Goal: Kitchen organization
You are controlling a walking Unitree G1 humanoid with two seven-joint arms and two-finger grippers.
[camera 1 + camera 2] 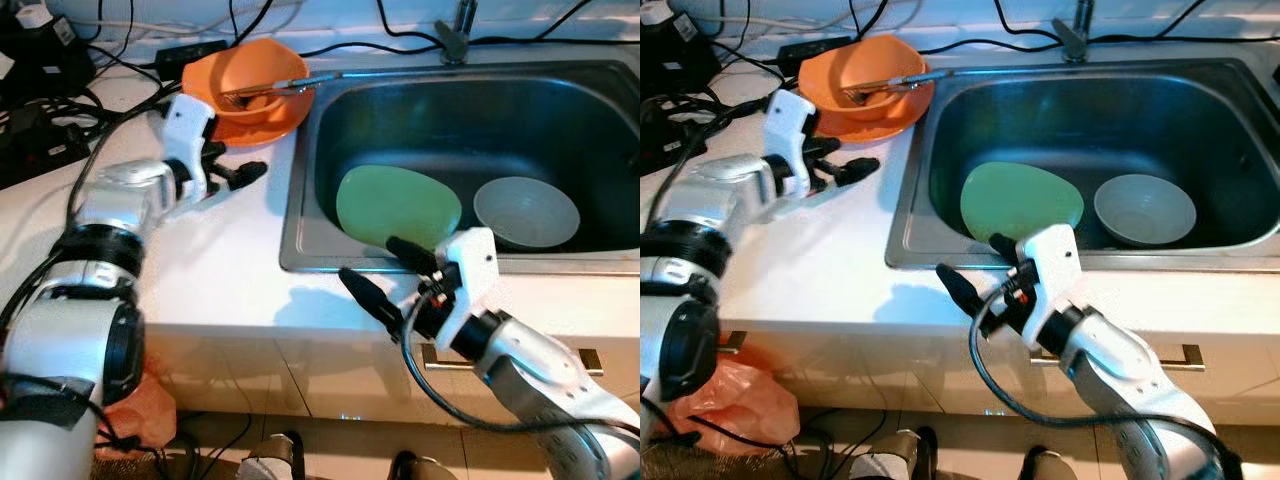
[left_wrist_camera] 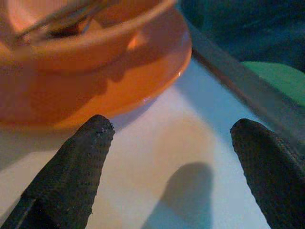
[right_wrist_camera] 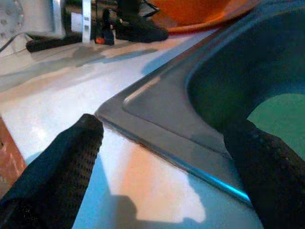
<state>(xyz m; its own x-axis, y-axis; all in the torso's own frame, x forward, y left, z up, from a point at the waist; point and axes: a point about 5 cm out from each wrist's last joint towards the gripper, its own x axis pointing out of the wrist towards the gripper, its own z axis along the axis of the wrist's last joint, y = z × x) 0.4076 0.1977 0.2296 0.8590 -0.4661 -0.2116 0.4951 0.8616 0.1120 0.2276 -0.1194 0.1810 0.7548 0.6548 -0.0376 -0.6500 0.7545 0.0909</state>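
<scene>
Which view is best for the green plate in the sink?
Left eye view: the green plate lies nearly whole in the sink, beside a grey bowl, only its near edge behind the right gripper. Right eye view shows the same. Both wrist views catch just a green sliver.

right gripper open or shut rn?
Open. The right gripper has its two black fingers spread wide over the sink's front edge, nothing between them.
</scene>
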